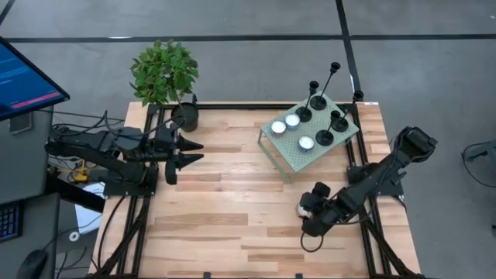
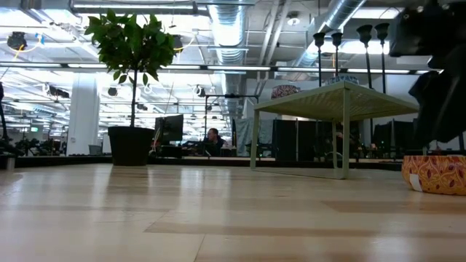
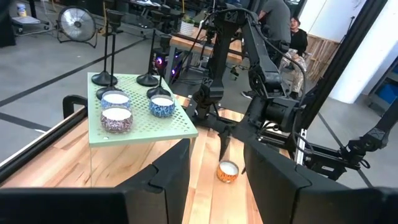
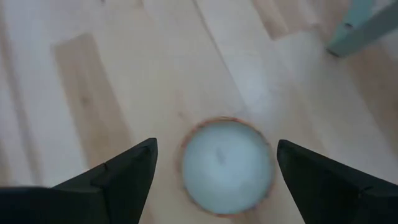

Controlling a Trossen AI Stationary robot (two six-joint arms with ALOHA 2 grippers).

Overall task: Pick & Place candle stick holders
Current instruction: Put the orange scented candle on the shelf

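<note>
My right gripper (image 4: 214, 163) hangs over an orange-patterned candle (image 4: 227, 165) on the wooden table (image 1: 225, 209), fingers spread wide with the candle between them, not touching it. The right wrist view shows that gap; the high view only shows the gripper (image 1: 308, 208) over a white blob (image 1: 306, 207), near the front leg of the green perforated stand (image 1: 294, 159).

The candle stick holders (image 1: 324, 108) are all on the stand's far side, four black discs with stems, well apart from my right gripper. Three more white candles (image 1: 291, 130) sit on the stand's near side.

The low view shows only the holders' stems and cups (image 2: 349, 44) poking above the stand top (image 2: 338, 100), and the orange candle's (image 2: 435, 173) patterned wall at far right; the discs are hidden there.

The left wrist view adds the blue and purple patterns on the stand's candles (image 3: 138, 111), and people in the room behind.

My left gripper (image 1: 194, 152) waits open near the potted plant (image 1: 167, 81), holding nothing.
</note>
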